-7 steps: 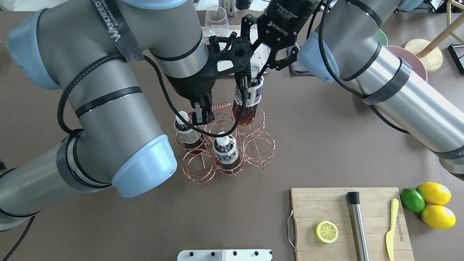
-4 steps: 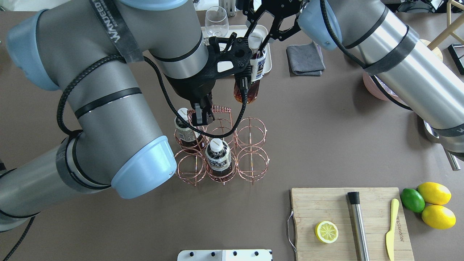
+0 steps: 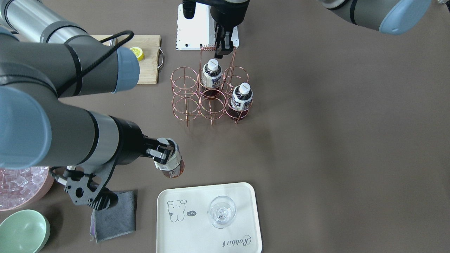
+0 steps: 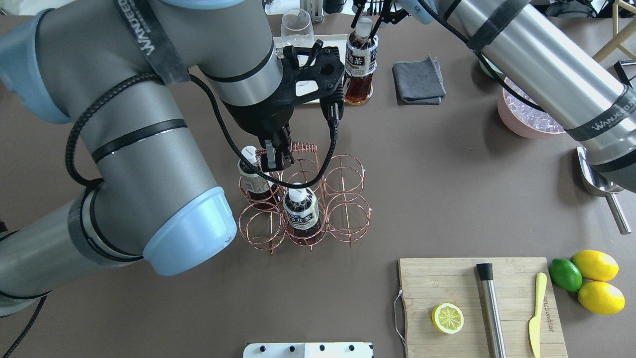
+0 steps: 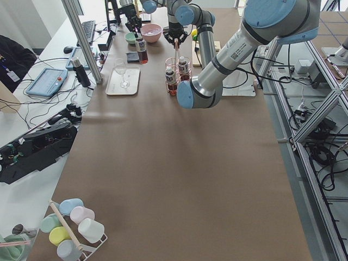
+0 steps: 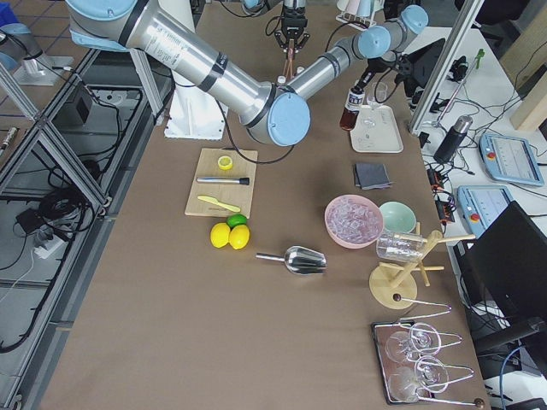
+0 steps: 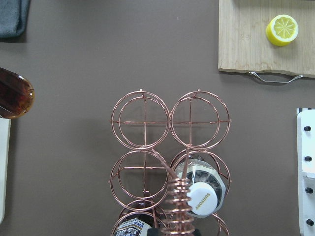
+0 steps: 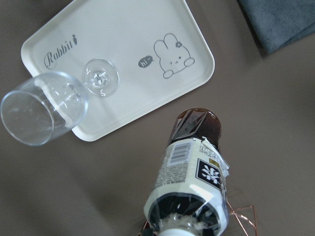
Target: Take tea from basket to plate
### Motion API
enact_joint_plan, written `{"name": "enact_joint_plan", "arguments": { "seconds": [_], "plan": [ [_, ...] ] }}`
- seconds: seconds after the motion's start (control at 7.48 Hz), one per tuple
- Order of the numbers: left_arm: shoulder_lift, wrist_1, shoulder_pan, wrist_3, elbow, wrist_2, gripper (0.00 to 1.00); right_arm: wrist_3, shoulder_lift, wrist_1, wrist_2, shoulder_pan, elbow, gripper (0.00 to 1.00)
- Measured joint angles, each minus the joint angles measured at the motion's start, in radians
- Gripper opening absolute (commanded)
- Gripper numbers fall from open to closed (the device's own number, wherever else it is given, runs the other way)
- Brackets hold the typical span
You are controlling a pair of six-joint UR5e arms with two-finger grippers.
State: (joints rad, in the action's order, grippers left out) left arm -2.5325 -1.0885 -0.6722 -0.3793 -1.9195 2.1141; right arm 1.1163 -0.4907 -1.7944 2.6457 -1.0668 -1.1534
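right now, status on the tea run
Right gripper shut on tea, bottle beside the plate, not over it. Left gripper shut on basket handle. Wine glass stands on plate's one half; rabbit side bare.

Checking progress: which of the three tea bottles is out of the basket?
The tea in the right gripper, beside the plate; the other two stand in the basket.

The tea bottle (image 4: pixel 359 64) is seen as clear, glossy plastic. The basket (image 7: pixel 170 120) is formed of shiny copper-coloured metal wire. The plate (image 3: pixel 200 232) is finished smooth and cream; the tabletop (image 4: pixel 447 174) is matt brown.
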Motion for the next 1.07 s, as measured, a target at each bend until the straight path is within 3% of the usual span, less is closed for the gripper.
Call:
{"name": "enact_joint_plan", "arguments": {
  "seconds": [0.4,0.53,0.8,1.07],
  "plan": [
    [0.003,0.063,-0.067,-0.001,-0.081,0.009,0.00,-0.083,0.101,0.233,-0.040,0.006,0.318,0.00],
    [0.005,0.104,-0.103,-0.003,-0.116,0.015,0.00,-0.106,0.136,0.285,-0.074,0.019,0.382,0.00],
    [0.053,0.181,-0.209,-0.024,-0.196,0.074,0.00,-0.186,0.164,0.353,-0.153,0.044,0.454,0.00],
    [0.177,0.199,-0.339,-0.123,-0.269,0.138,0.00,-0.228,0.183,0.379,-0.205,0.061,0.488,0.00]
  ]
}}
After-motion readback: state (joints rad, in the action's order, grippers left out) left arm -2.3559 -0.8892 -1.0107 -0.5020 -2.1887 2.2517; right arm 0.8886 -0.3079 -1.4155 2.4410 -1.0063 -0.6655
